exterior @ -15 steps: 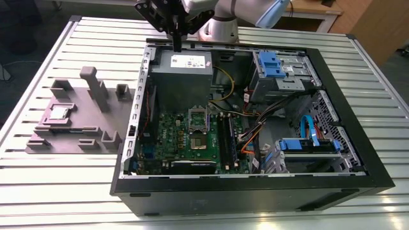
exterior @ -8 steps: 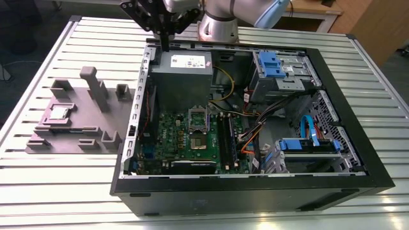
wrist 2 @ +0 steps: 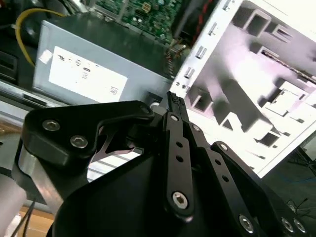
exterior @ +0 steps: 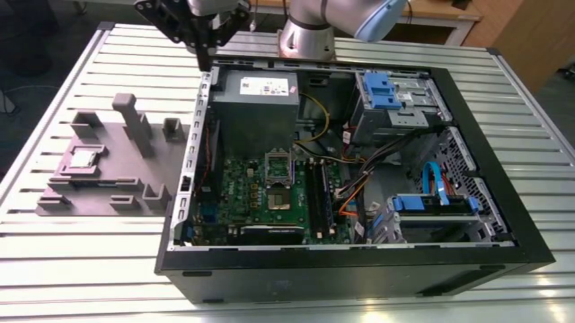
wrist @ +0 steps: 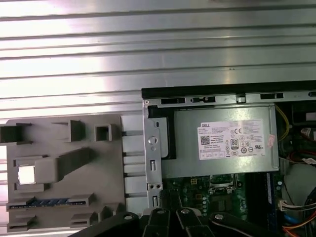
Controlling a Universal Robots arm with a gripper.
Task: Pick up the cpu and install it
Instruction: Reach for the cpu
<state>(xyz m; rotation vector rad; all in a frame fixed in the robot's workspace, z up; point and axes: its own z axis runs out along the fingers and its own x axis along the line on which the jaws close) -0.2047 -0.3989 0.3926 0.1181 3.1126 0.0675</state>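
Black hand [exterior: 206,65], closed and empty, hangs over the computer case [exterior: 359,277] edge, cpu [exterior: 83,158] well apart.

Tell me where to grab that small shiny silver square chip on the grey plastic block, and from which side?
Probably by two opposite thin edges of the shiny silver-grey square chip, coming straight down. It lies flat, face up, seated on the grey plastic fixture block, whose raised parts stand close by, so the top looks the freest way in.
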